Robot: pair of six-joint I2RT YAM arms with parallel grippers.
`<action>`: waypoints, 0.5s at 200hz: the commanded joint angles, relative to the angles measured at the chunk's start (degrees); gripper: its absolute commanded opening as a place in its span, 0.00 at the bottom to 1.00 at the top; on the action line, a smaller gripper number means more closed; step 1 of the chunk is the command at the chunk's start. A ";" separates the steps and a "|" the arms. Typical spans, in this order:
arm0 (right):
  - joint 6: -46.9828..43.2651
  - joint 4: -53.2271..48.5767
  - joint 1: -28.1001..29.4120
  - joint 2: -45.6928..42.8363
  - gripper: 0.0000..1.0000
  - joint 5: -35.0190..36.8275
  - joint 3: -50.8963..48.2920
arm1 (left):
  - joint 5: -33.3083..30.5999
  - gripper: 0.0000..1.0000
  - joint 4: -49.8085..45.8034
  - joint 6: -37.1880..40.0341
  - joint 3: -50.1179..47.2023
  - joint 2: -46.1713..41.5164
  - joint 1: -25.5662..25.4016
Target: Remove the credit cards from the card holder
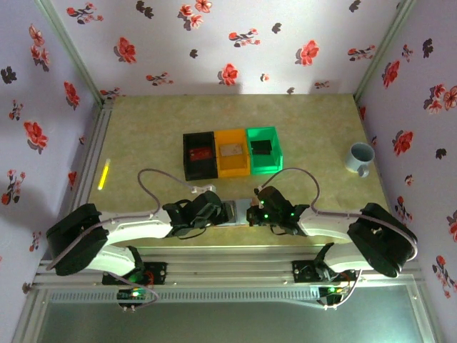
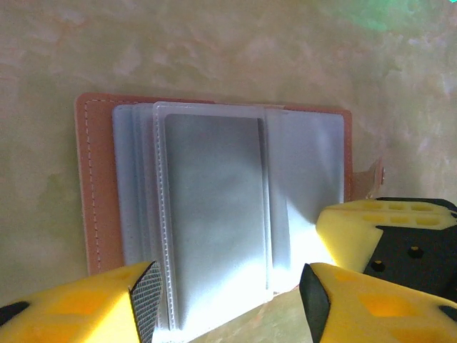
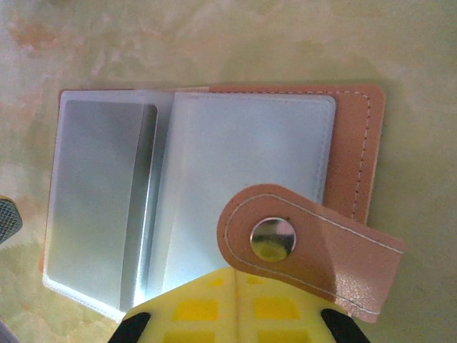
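Note:
The card holder (image 1: 239, 211) lies open and flat on the table between my two grippers. Its pinkish-brown rim (image 2: 91, 186) frames a stack of clear sleeves (image 2: 300, 179). A grey credit card (image 2: 214, 207) sits inside the top sleeve. My left gripper (image 2: 228, 304) is open, its fingers standing either side of the sleeves' near end. My right gripper (image 3: 235, 277) is shut, its tips resting on the pale sleeve page (image 3: 235, 157) just under the snap strap (image 3: 314, 246). The same grey card (image 3: 100, 200) shows at the left of the right wrist view.
Black (image 1: 199, 156), orange (image 1: 232, 151) and green (image 1: 263, 148) bins stand in a row beyond the holder, each with something in it. A pale blue mug (image 1: 360, 157) is at the right. A yellow stick (image 1: 104, 175) lies at the left. Floral walls close in the table.

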 commanded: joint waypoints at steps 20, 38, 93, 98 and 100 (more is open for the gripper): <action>0.80 0.53 0.33 1.37 0.00 -1.00 -0.38 | -2.11 0.57 -2.02 1.94 1.89 -0.07 -0.15; 0.89 0.52 0.27 1.45 0.00 -1.11 -0.24 | -1.26 0.57 -0.46 1.70 2.03 0.92 -0.14; 0.99 0.55 0.56 1.77 0.00 -1.31 0.00 | 0.45 0.57 1.45 2.03 3.25 3.27 -0.14; 1.06 0.55 0.55 1.72 0.00 -1.30 0.02 | 0.45 0.57 1.19 2.01 3.23 3.36 -0.14; 1.06 0.55 0.63 1.73 0.00 -1.31 -0.03 | 0.45 0.57 1.20 2.03 3.24 3.40 -0.14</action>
